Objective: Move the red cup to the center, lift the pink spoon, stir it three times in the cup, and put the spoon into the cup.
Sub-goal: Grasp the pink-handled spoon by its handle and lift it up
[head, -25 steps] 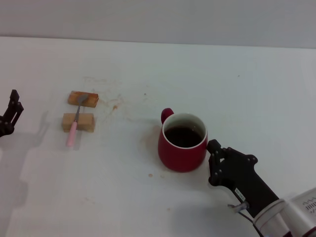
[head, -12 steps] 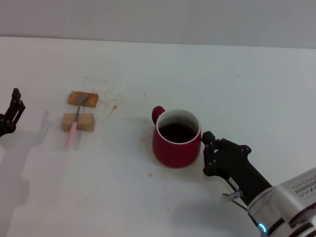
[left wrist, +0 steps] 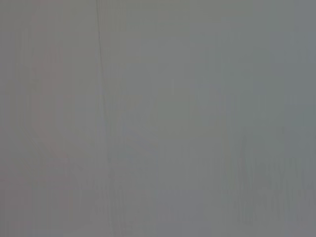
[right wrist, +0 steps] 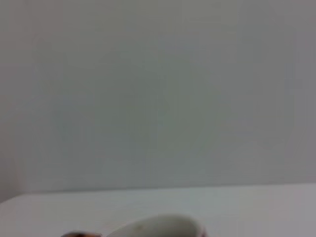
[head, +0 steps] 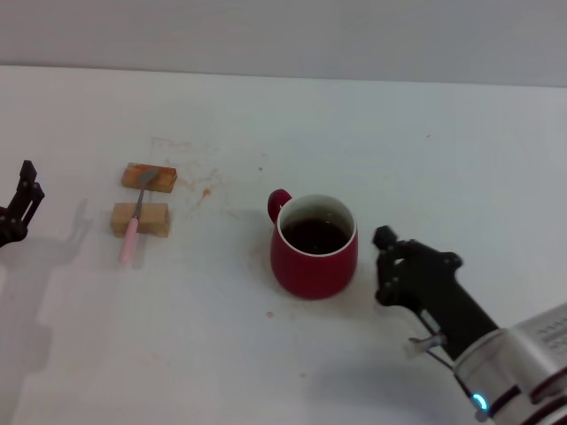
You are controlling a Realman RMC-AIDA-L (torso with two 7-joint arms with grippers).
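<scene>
Red cup (head: 314,247) mid-counter (head: 425,159), right end effector (head: 384,266) just beside it.
We cannot tell whether either end effector is open or shut, though the right holds nothing; pink spoon (head: 135,221) lies across two blocks (head: 143,199), left end effector (head: 19,212) well apart.

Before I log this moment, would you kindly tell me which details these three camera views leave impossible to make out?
- The rounded dark-red ceramic mug: the right wrist view's lower edge cuts off all but its pale rim.
- Left wrist view: a plain grey field, showing none of the table's objects.
- Left gripper: the head view's edge cuts it off.
- The small pink-handled spoon on two tan wooden blocks: its metal bowl is too small to read.
</scene>
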